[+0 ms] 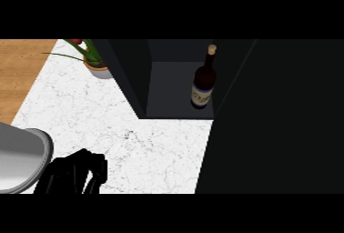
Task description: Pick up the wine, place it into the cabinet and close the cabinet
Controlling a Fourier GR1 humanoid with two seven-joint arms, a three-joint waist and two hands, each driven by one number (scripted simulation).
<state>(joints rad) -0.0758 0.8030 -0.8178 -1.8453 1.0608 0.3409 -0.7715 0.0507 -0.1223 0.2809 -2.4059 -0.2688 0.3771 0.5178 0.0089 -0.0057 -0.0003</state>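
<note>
The wine bottle [204, 82], dark with a pale label and a light cap, stands upright inside the dark cabinet [171, 98], close to its right side. The cabinet's door [275, 118] is a large dark panel filling the right of the view, and the opening beside it still shows. My left hand [74, 175] rests at the lower left over the counter, fingers relaxed and holding nothing, well away from the bottle. A grey, rimmed metallic object stands at the left edge. My right hand does not show.
A potted plant [96, 67] with green leaves stands at the back left, beside the cabinet's left wall. The white marble counter [121, 123] stretches in front of the cabinet. Wooden floor [20, 68] lies beyond its left edge.
</note>
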